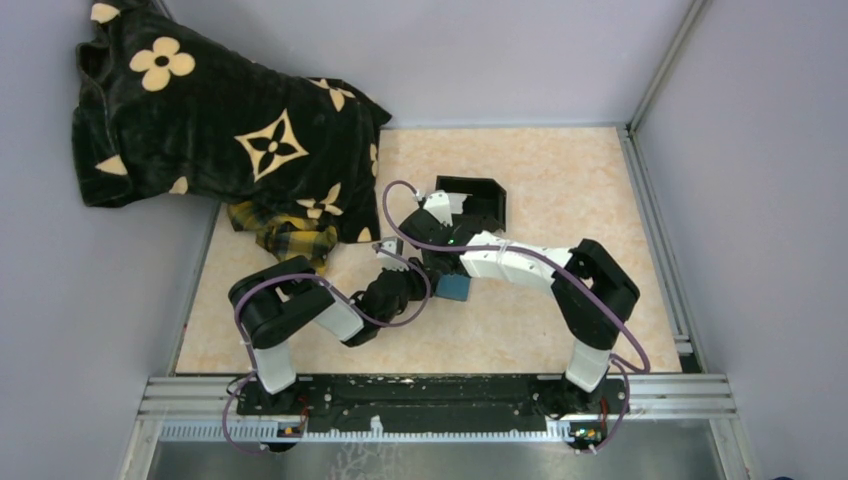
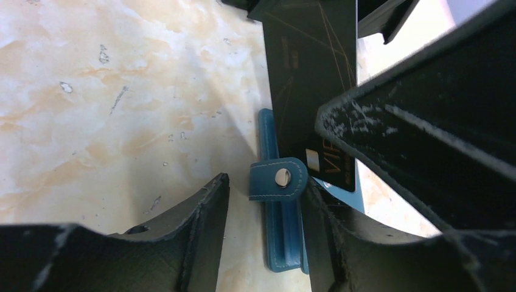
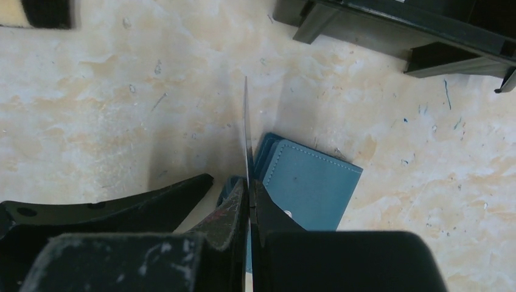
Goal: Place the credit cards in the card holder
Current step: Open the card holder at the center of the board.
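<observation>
The blue card holder (image 1: 456, 288) lies on the table; in the left wrist view it shows edge-on with its snap tab (image 2: 277, 179). My left gripper (image 2: 266, 185) straddles that edge, open: the right finger (image 2: 331, 234) touches the holder, while the left finger (image 2: 201, 228) stands apart from it. My right gripper (image 3: 251, 185) is shut on a credit card (image 3: 246, 131), held upright and edge-on just over the card holder (image 3: 307, 182). The left wrist view shows the card's (image 2: 311, 79) dark face with gold lines, its lower edge at the holder's opening.
A black open-topped box (image 1: 472, 198) stands just behind the grippers, its wall (image 3: 395, 27) at the top of the right wrist view. A black flowered cloth (image 1: 220, 130) over a yellow plaid one (image 1: 285, 238) covers the far left. The left gripper's finger (image 3: 109, 210) is beside the right gripper.
</observation>
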### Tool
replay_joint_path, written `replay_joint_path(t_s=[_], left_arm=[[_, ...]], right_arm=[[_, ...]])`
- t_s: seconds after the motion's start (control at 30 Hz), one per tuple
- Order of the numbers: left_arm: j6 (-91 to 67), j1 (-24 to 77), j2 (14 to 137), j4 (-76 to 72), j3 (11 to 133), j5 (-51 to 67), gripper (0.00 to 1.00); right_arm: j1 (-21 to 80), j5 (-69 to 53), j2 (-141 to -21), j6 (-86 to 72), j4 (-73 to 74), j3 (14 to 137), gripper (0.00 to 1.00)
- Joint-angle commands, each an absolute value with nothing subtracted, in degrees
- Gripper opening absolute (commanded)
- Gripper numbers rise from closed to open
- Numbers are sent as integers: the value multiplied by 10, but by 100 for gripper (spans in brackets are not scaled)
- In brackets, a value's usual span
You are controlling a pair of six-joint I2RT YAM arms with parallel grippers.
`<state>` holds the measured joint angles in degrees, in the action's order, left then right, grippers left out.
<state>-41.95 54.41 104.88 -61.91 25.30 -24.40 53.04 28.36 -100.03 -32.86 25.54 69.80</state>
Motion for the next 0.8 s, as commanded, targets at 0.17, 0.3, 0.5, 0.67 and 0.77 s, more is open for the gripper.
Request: replay_joint_path(t_s=[0.17, 0.3, 0.5, 0.67, 0.77], left_arm=[[-425, 546, 1058, -526, 245, -302, 49], [-423, 546, 1065, -533, 247, -302, 47], [-424, 548, 1076, -540, 250, -284, 23], [-433, 554, 1080, -540, 247, -283, 1], [-436, 558, 1080, -542, 245, -283, 0]], right_arm=[[551, 298, -1000, -346, 281, 677, 0], [553, 302, -999, -348, 288, 674, 0], [559, 327, -991, -347, 313, 678, 0], [567, 348, -986, -346, 337, 688, 0], [572, 361, -982, -346, 352, 695, 0]])
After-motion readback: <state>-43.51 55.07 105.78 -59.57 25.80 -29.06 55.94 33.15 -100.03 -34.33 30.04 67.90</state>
